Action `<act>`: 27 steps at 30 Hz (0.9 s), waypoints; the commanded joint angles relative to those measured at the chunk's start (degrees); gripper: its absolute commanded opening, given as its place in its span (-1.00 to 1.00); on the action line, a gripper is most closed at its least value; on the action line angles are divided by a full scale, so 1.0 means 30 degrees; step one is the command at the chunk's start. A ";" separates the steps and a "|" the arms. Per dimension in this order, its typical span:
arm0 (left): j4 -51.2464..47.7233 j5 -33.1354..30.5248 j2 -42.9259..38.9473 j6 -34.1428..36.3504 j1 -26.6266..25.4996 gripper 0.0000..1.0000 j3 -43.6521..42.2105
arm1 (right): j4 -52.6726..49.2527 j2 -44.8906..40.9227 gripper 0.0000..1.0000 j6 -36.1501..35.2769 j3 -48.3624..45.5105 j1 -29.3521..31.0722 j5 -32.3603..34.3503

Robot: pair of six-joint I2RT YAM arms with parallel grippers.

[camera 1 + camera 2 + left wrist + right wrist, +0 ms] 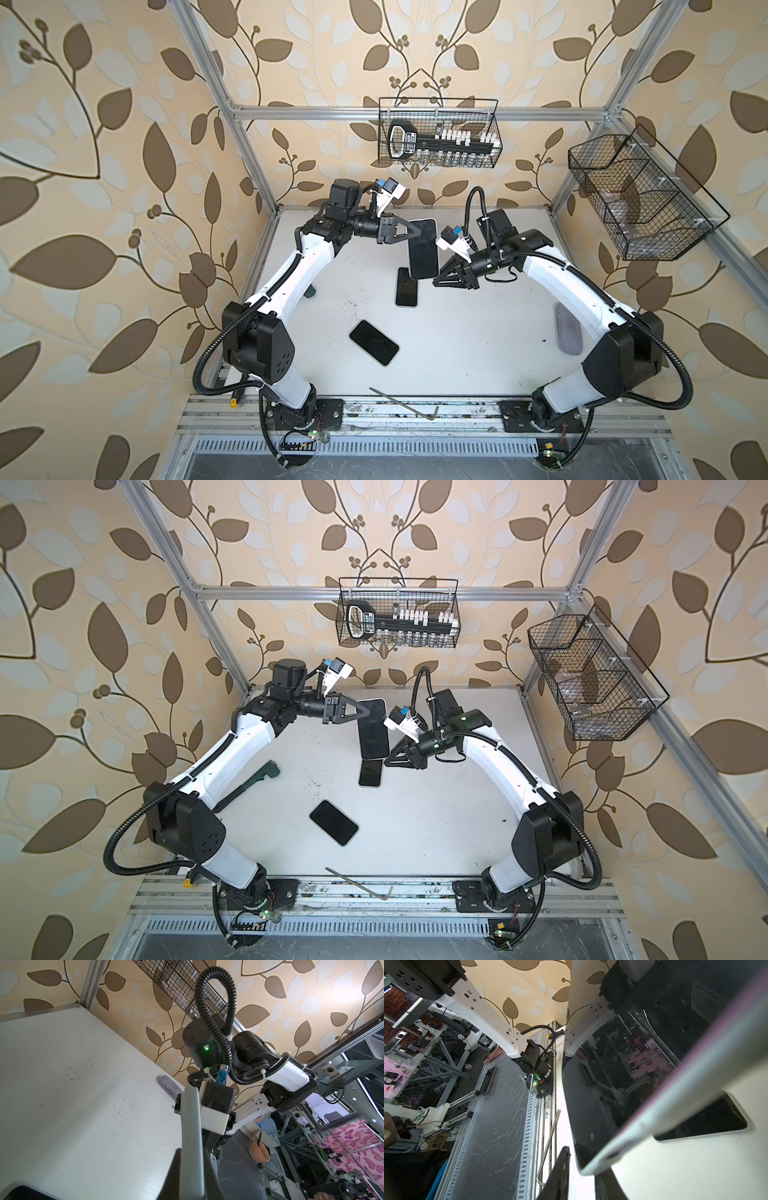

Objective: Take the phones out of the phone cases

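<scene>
The phone (423, 249), dark-screened and still in its pale phone case, hangs tilted above the back of the table in both top views. My left gripper (415, 232) is shut on its upper left edge; in the left wrist view the grey case edge (191, 1126) runs between the fingers (176, 1159). My right gripper (436, 280) is at the lower right corner. In the right wrist view the jaws of this gripper (584, 1164) straddle that corner (589, 1167), with a gap still showing beside one finger (562, 1167).
Two more dark phones lie on the white table (457, 332), one just under the held phone (406, 287) and one nearer the front (374, 343). A grey pouch (568, 334) lies at the right, a hex key (405, 401) at the front edge, a green tool (249, 783) under the left arm.
</scene>
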 commanded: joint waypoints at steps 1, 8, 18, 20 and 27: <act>0.1201 0.1245 -0.1299 -0.0175 -0.0217 -1.00 0.0011 | -0.0700 0.0364 -0.59 -0.0860 0.0966 -0.0019 -0.0862; 0.1252 0.1197 -0.1451 -0.0173 -0.0247 -1.00 -0.0223 | -0.0709 0.0447 -0.56 -0.0914 0.1295 -0.0018 -0.1329; 0.1413 0.1138 -0.1504 -0.0270 -0.0277 -1.00 -0.0305 | -0.1390 0.0483 -0.52 -0.1237 0.1238 -0.0046 -0.1196; 0.1513 0.1132 -0.1504 -0.0314 -0.0277 -1.00 -0.0268 | -0.1581 0.0426 -0.39 -0.1310 0.1210 -0.0046 -0.1095; 0.1907 0.1131 -0.1478 -0.0576 -0.0277 -1.00 -0.0232 | -0.1840 0.0339 -0.25 -0.1406 0.1076 -0.0086 -0.0788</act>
